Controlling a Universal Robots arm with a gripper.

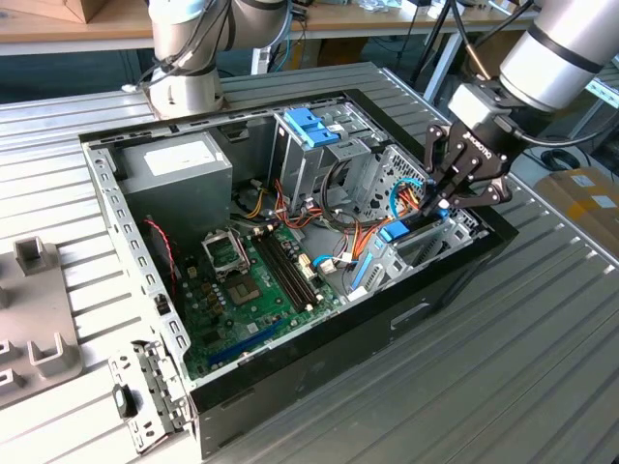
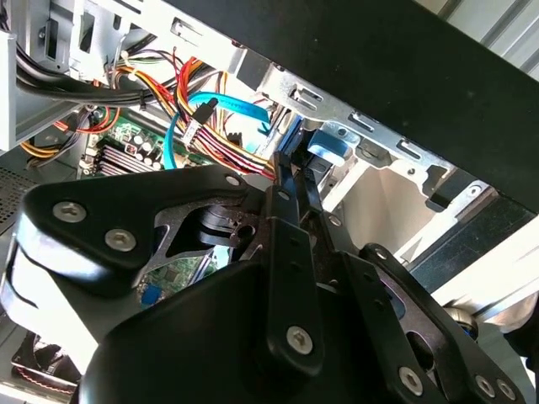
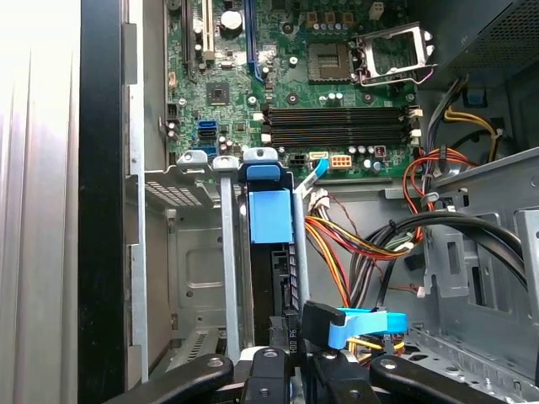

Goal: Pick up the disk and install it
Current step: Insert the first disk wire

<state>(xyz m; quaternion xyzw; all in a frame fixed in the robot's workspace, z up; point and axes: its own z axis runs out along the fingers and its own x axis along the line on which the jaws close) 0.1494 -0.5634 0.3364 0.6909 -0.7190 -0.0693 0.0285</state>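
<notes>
Gripper (image 1: 443, 198) above disk (image 3: 271, 215) in bay

Robotics lab or workshop: an opened computer case (image 1: 290, 261) lay on a ribbed aluminium table (image 1: 542, 367); wooden workbench (image 1: 58, 24) at 11 o'clock, cardboard boxes (image 1: 585, 198) at 3 o'clock.

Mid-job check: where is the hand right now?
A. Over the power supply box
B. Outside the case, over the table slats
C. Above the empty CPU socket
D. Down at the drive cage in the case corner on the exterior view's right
D: in the exterior view the hand reaches down into the drive cage at the case's corner, far from the CPU socket and power supply.
</notes>
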